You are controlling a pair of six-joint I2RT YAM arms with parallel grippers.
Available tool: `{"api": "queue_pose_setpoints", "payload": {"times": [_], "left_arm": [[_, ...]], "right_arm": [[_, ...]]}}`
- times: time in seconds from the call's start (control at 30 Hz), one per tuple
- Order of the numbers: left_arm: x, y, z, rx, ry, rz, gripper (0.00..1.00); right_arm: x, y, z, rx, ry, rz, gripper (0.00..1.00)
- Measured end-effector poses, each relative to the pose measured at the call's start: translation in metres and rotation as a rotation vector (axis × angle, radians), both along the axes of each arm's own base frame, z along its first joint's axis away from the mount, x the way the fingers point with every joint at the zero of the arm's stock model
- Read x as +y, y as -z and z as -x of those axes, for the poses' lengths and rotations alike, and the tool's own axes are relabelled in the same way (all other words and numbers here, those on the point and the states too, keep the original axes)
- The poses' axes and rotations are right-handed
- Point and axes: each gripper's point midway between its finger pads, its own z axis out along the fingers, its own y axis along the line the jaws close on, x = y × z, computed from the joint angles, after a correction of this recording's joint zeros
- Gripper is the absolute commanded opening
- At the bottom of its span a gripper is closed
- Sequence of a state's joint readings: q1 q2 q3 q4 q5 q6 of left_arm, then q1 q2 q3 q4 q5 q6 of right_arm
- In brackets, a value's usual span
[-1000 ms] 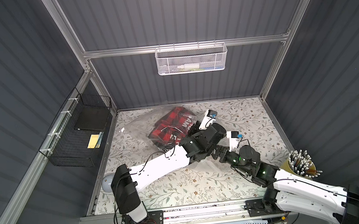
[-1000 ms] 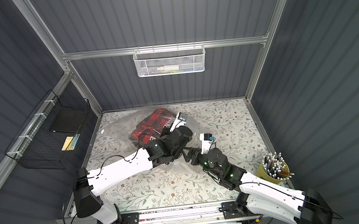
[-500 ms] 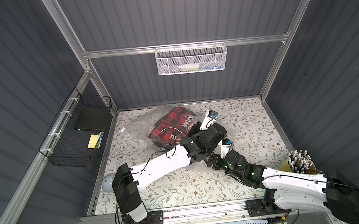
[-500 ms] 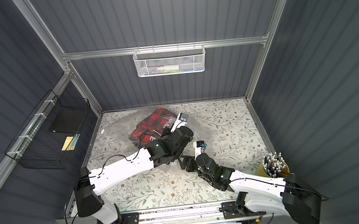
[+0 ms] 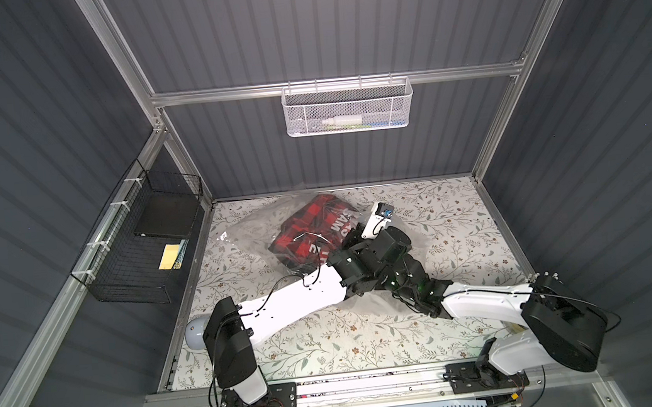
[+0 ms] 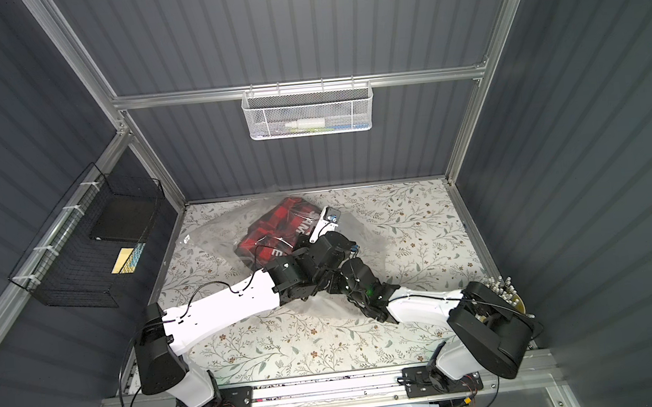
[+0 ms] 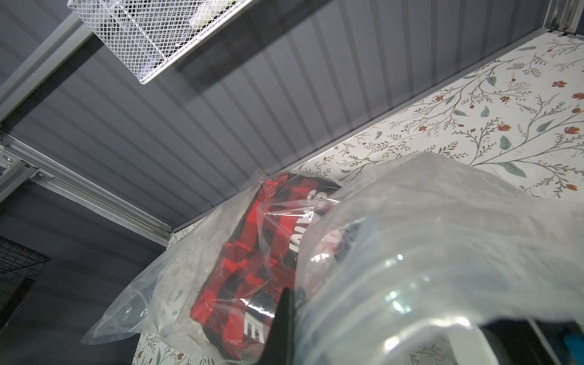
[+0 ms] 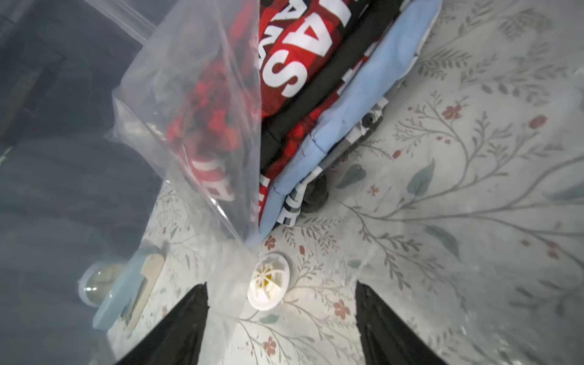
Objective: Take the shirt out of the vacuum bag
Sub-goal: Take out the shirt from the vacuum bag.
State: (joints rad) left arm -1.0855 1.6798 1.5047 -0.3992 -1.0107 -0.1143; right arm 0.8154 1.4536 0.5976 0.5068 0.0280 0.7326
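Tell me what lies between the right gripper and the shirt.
Right wrist view: the round white valve of the vacuum bag lies between the right gripper and the shirt.

The floral-patterned tabletop (image 5: 328, 345) carries the crinkly clear vacuum bag (image 5: 250, 235) at far centre-left. A cup of pens (image 6: 501, 286) stands at its right edge and a pale dome (image 5: 194, 333) at its near-left edge.

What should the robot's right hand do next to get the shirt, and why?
Probably ease the right gripper forward to the shirt's folded edge. Its jaws stand open, the shirt lies just ahead of them, and the left gripper seems shut on the vacuum bag, holding the plastic up.
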Motion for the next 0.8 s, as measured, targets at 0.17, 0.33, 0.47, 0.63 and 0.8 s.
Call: {"api": "queue_pose_setpoints", "payload": {"times": [0.17,0.33,0.47,0.63,0.8], "left_arm": [[0.004,0.005,0.002,0.006,-0.006,0.006,0.0],[0.004,0.006,0.002,0.007,-0.01,0.019,0.0],[0.004,0.007,0.003,0.012,-0.01,0.028,0.0],[0.006,0.009,0.005,0.016,-0.011,0.043,0.0],[0.009,0.012,0.006,0.021,-0.013,0.046,0.0]], "right_arm": [[0.006,-0.001,-0.029,0.007,-0.004,-0.035,0.73],[0.022,-0.001,-0.046,0.011,-0.042,-0.058,0.73],[0.035,-0.002,-0.056,0.009,-0.081,-0.089,0.71],[0.042,0.001,-0.069,0.019,-0.114,-0.133,0.7],[0.05,-0.002,-0.082,0.009,-0.133,-0.154,0.68]]}}
